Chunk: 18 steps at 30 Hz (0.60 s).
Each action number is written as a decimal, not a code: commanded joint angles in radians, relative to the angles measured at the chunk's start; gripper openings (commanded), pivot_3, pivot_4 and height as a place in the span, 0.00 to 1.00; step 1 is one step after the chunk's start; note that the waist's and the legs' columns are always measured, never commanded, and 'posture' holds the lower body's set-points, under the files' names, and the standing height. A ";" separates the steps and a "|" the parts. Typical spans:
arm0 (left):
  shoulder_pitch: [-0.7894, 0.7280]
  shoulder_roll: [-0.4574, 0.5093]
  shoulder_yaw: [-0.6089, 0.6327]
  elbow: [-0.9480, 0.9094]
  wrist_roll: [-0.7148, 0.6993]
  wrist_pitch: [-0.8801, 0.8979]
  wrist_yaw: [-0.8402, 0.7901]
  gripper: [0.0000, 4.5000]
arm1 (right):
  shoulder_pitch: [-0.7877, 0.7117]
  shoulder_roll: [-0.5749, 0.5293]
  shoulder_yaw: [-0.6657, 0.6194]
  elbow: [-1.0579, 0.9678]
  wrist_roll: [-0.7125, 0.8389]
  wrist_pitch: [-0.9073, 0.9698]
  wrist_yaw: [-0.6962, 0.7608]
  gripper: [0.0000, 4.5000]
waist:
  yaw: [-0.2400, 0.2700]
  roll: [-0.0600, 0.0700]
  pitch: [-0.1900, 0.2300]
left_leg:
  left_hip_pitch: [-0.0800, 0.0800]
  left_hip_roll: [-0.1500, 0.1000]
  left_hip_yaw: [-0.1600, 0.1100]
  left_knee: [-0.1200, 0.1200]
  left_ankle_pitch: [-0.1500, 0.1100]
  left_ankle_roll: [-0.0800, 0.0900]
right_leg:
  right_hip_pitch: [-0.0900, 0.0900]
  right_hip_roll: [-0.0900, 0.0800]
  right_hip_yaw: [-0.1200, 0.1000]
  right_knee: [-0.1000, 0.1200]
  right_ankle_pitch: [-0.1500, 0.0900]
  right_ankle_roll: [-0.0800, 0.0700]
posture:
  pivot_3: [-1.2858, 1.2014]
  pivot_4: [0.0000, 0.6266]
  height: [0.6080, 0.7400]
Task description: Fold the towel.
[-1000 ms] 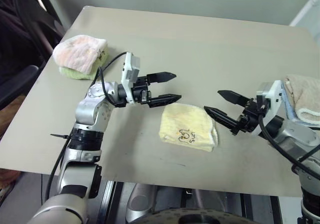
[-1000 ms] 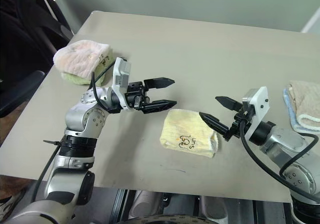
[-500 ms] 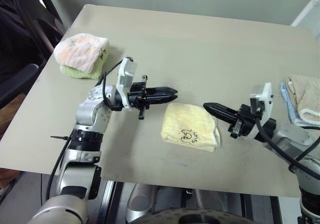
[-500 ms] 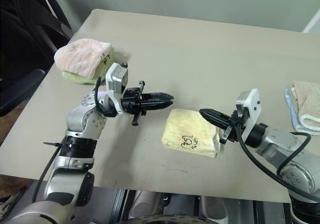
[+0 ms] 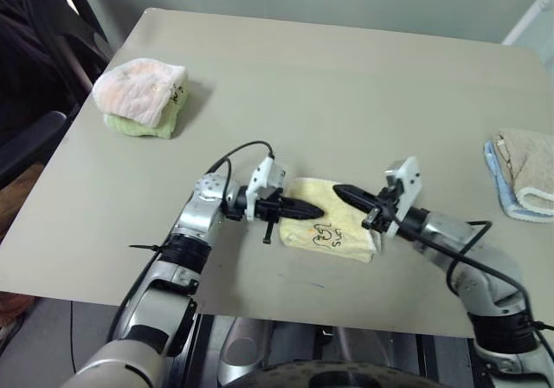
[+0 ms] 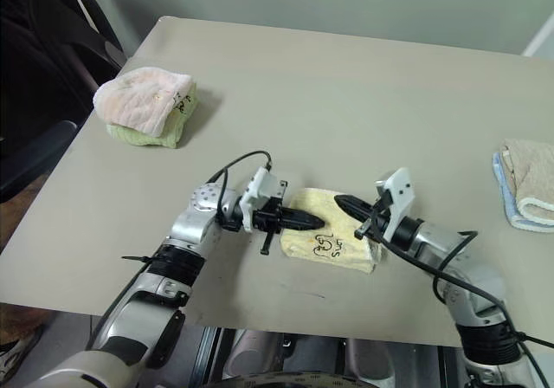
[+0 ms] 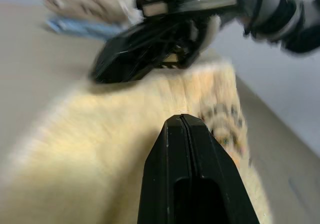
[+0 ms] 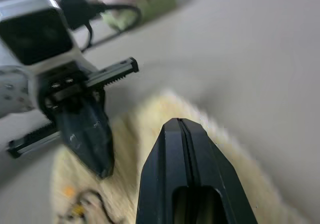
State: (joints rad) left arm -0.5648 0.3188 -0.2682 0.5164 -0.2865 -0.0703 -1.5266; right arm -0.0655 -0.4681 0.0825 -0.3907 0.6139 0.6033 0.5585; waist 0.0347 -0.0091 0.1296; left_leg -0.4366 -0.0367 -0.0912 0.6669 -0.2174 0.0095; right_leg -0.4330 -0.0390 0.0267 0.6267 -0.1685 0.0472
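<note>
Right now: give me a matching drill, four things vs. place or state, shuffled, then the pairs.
Things:
1. yellow towel
2. pink-and-white towel
3. beige towel
4. left claw

Place or state:
A. at the table's right edge, on blue cloth
B. shut, tip over the yellow towel
C. folded, near the front edge, between both claws
D. on a green towel, far left

Pairs: 1-C, 2-D, 3-A, 4-B
</note>
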 commanded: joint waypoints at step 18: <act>0.068 0.068 0.063 -0.181 -0.091 0.068 -0.020 0.00 | 0.013 -0.025 -0.168 -0.059 0.135 0.083 0.058 0.26 | -0.007 0.007 -0.007 | 0.007 -0.001 0.000 0.000 -0.011 -0.003 | 0.008 0.000 0.001 -0.001 -0.011 -0.001 | 0.52 0.24 0.95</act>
State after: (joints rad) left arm -0.4912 0.3801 -0.2432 0.4062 -0.3250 -0.0502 -1.5391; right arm -0.0475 -0.4805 -0.0235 -0.3696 0.6546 0.6476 0.5983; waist 0.0273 -0.0022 0.1231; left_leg -0.4320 -0.0378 -0.0910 0.6666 -0.2247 0.0024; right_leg -0.4270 -0.0389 0.0274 0.6264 -0.1789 0.0454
